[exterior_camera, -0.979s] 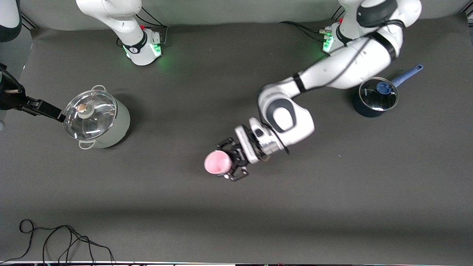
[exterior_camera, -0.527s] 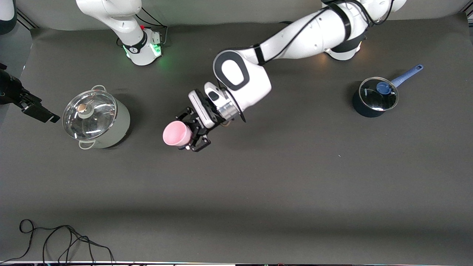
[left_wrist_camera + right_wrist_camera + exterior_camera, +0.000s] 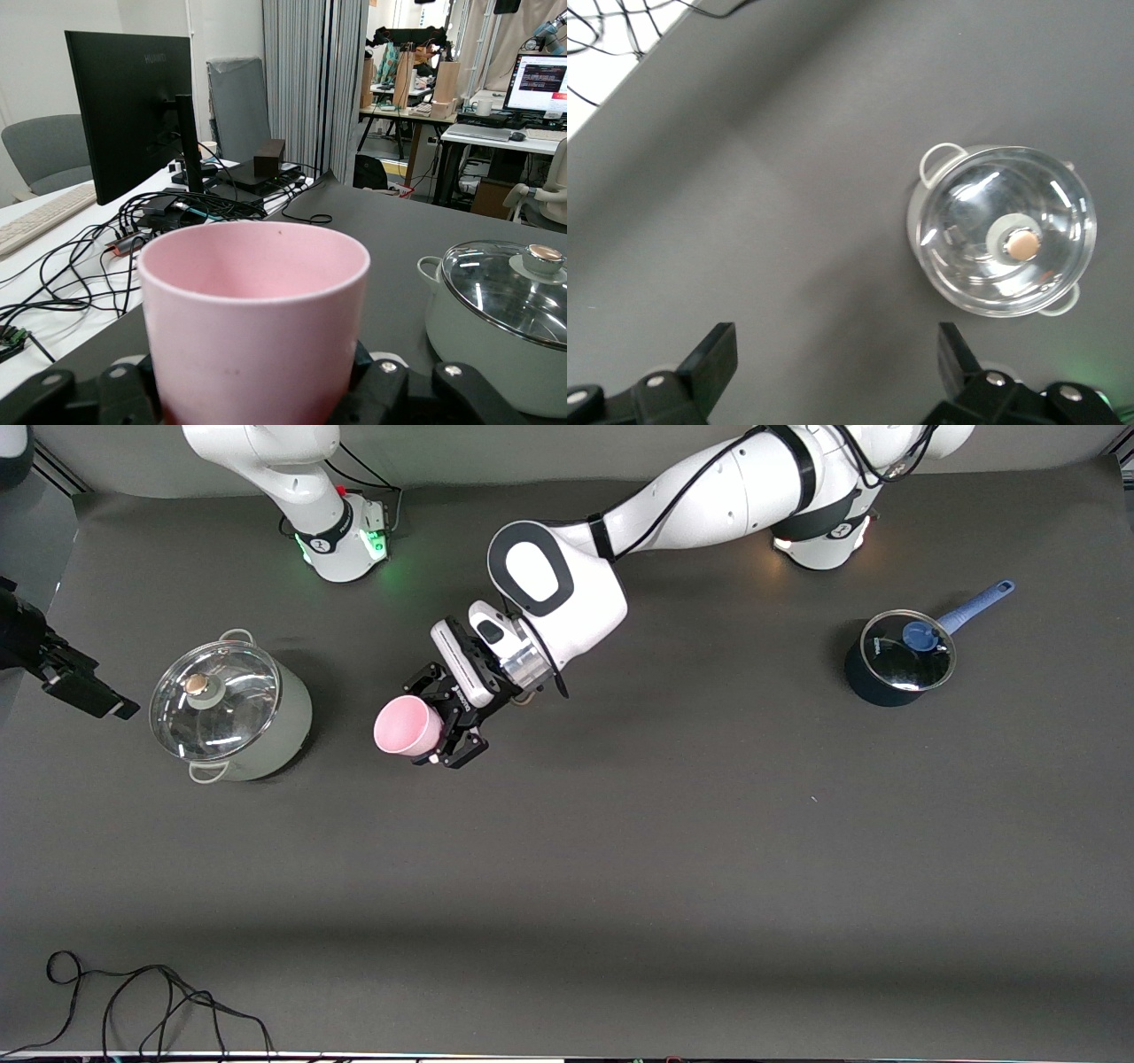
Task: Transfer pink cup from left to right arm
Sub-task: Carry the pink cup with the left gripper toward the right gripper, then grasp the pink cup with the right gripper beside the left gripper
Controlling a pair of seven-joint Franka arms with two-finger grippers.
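Left end effector [image 3: 440,729] clamped tight on the pink cup [image 3: 407,726], fingers squeezing the lower part of it, mouth tipped toward the right arm's end of the counter [image 3: 620,850]. Hung up in the air over bare dark mat, roughly mid-counter, just beside the big pale-green stockpot [image 3: 232,708] but clearly not touching it. From the left wrist view, looked upright in the grip: cup [image 3: 255,328] filling the shot, black fingers [image 3: 394,390] hugging its base, the stockpot [image 3: 505,323] with its glass lid off to one side.

Right end effector [image 3: 84,686] parked wide open with nothing in it, up off the counter at the right arm's end, well apart from the cup, with the stockpot between the two. In the right wrist view, both black fingertips [image 3: 713,359] spread apart over plain mat, looking straight down on the stockpot [image 3: 1003,232], glass lid with a copper-coloured knob [image 3: 1022,243] in the middle, two loop handles sticking out.

Over toward the left arm's end, small dark-blue saucepan [image 3: 899,660] sitting untouched, glass lid with blue knob, blue handle pointing away from the front camera. Loose black cable [image 3: 133,1001] coiled at the counter's edge nearest the front camera, right arm's end.
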